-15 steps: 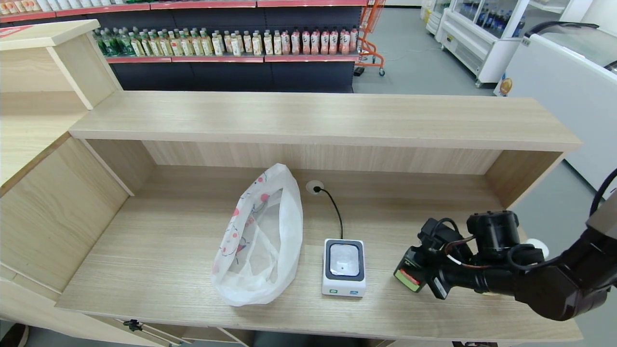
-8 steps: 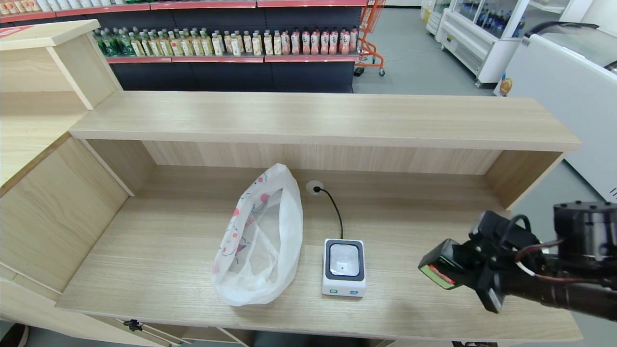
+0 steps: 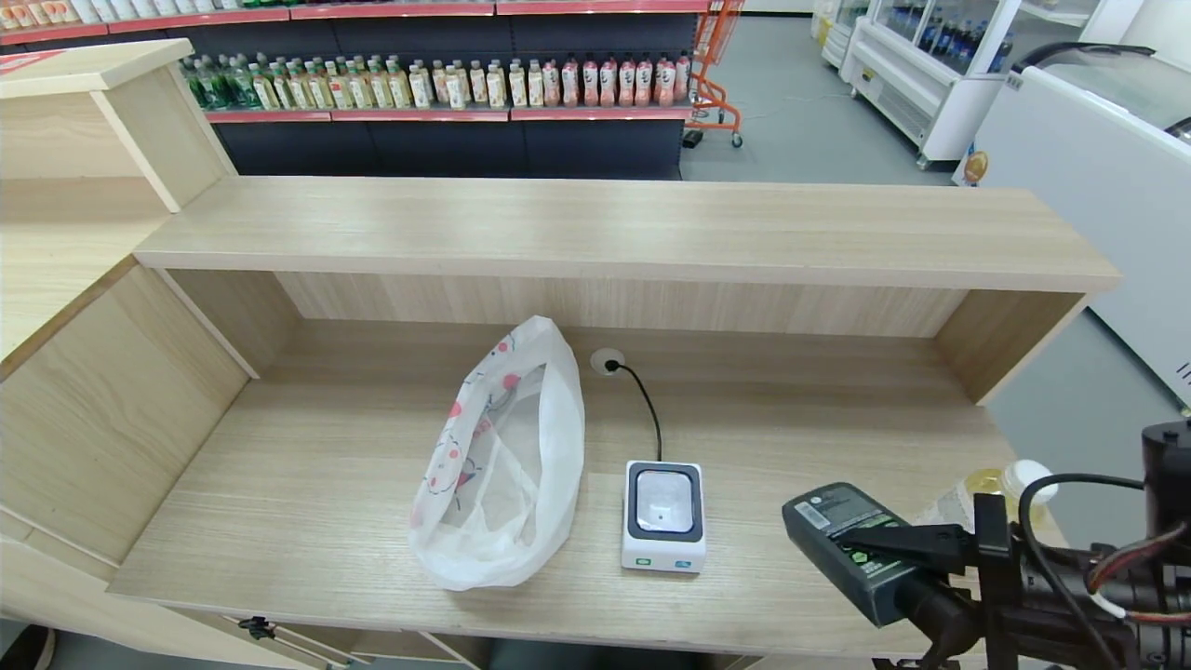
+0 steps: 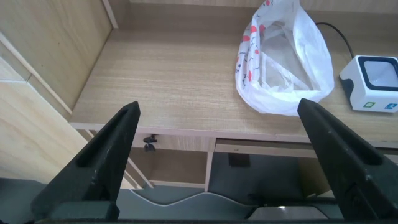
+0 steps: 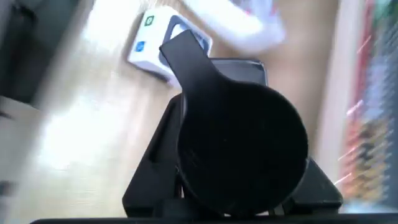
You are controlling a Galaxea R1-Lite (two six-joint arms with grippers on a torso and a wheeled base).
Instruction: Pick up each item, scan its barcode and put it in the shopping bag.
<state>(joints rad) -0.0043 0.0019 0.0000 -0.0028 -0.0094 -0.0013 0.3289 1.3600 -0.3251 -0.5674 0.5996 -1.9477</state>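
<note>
- Head view showed us the right pincer (image 3: 875,558) high over the near right corner of the table (image 3: 307,521). It was pinching a dark pack (image 3: 831,517), held flat above the wood, to the right of the scanner (image 3: 663,515) and apart from it.
- There we also saw a bottle (image 3: 996,484) with a white cap and yellowish contents, near the table's right edge and partly hidden by the arm.
- In the left wrist view the left pincer (image 4: 217,109) was spread wide and held nothing. It hung off the table's front edge on the left, above a small dark fitting (image 4: 148,142) under that edge.
- From that side we saw the shopping bag (image 4: 280,62) slumped mid-table: thin and white, with red marks.
- The right wrist view was blurred. We could make out the scanner's white body beyond a dark finger and the pack.
- The scanner stood just right of the bag with its dark window facing up. A black cable (image 3: 644,400) ran back from it to a round port (image 3: 607,361) in the tabletop.
- Beyond a raised ledge (image 3: 605,223) stood store shelves (image 3: 447,84) lined with drinks, an orange cart (image 3: 716,88) and white freezers (image 3: 1089,140).
- The pack carried a pale label and a green mark, with print too small for us to read. The scanner's front bore a green sticker and a blue one.
</note>
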